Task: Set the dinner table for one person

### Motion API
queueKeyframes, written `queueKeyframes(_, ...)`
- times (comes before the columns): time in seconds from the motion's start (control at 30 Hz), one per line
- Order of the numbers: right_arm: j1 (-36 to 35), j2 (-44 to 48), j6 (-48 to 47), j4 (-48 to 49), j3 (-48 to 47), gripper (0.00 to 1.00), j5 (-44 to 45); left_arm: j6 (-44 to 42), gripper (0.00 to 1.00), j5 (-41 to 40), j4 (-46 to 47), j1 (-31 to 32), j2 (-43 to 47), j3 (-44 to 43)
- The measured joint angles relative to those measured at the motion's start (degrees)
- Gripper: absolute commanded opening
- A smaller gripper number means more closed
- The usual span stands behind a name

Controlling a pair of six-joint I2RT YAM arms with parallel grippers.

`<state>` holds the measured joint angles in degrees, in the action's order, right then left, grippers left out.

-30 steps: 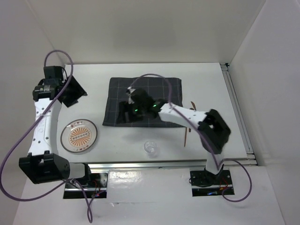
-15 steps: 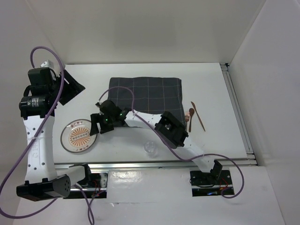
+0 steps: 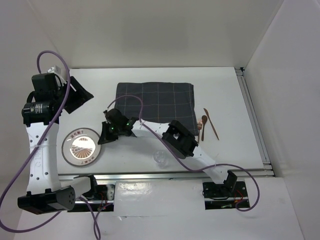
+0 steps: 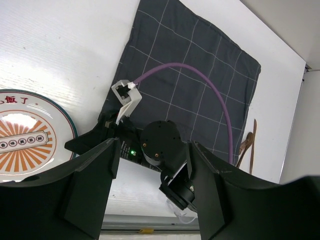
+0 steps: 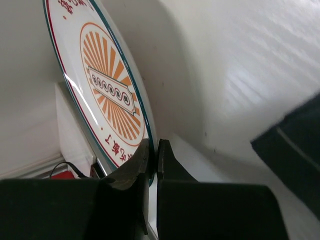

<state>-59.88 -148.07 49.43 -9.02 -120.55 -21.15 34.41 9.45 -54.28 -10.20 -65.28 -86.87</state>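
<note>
Glossy plate point(image 3: 81, 146), matt white dinner table point(image 3: 225, 90), woven grey cloth point(image 3: 160, 97), wooden cutlery point(image 3: 211, 123)

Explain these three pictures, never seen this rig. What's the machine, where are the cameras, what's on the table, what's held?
The machine is two robot arms, a left arm and a right arm, bolted at the near edge of a white table. The overhead picture comes from a fixed camera above and behind them. The other two come from a camera on each wrist, so the dark shapes at the bottom are that arm's own fingers.

On the table are a dark checked cloth, a patterned plate, a small clear glass, and a wooden spoon beside a second wooden utensil.

The right gripper reaches across and is shut on the plate's rim. The left gripper hangs open, holding nothing.
</note>
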Motion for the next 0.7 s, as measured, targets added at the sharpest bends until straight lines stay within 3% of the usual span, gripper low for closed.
queueKeyframes(0.37, 3.96, 12.81, -0.52, -1.44, 10.60, 0.00, 1.44, -0.07, 0.72, 5.49, -0.04, 0.00, -0.09, -2.08)
queueKeyframes(0.7, 25.57, 32.79, 0.44, -1.31, 27.91, 0.00, 4.13, -0.11, 0.71, 8.79, 1.31, 0.00, 0.02, -0.81)
